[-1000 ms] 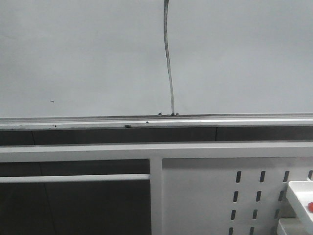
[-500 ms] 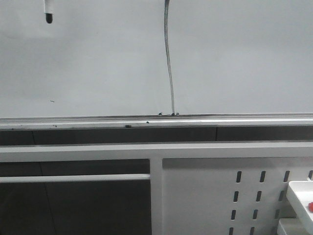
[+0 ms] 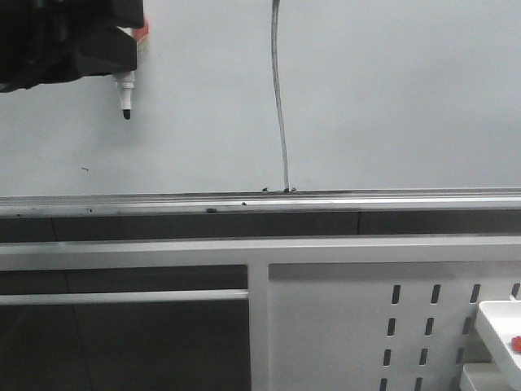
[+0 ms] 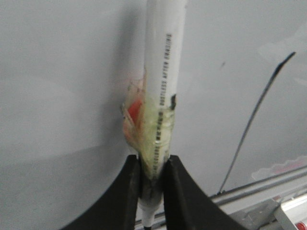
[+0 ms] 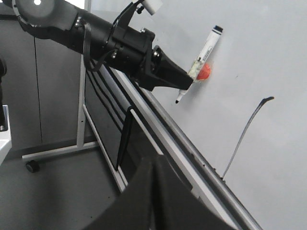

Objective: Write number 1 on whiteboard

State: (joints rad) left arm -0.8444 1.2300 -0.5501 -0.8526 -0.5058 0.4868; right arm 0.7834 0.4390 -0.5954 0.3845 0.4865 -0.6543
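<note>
1. Nearest in the front view is a white panel (image 3: 358, 326) pierced with slotted holes, with a white tray (image 3: 501, 326) at its right edge holding something small and red.
2. Above the panel, a silver rail (image 3: 260, 201) runs along the lower edge of the whiteboard (image 3: 407, 98).
3. The left gripper (image 3: 122, 61) sits at the board's upper left, its two black fingers (image 4: 127, 191) clamped on a white marker (image 4: 163, 81). Yellowed tape and a red patch wrap the marker's barrel just above the grip.
4. The marker's dark tip (image 3: 126, 116) points down toward the rail, well to the left of a grey wire; whether it touches the board is hard to tell.
5. The number 1 (image 3: 281, 106) is not written yet; the thin, slightly bowed wire runs from the top of the front view down to the rail.
6. The right gripper (image 5: 153, 191) appears only as dark fingers pressed together, nothing between them.
</note>
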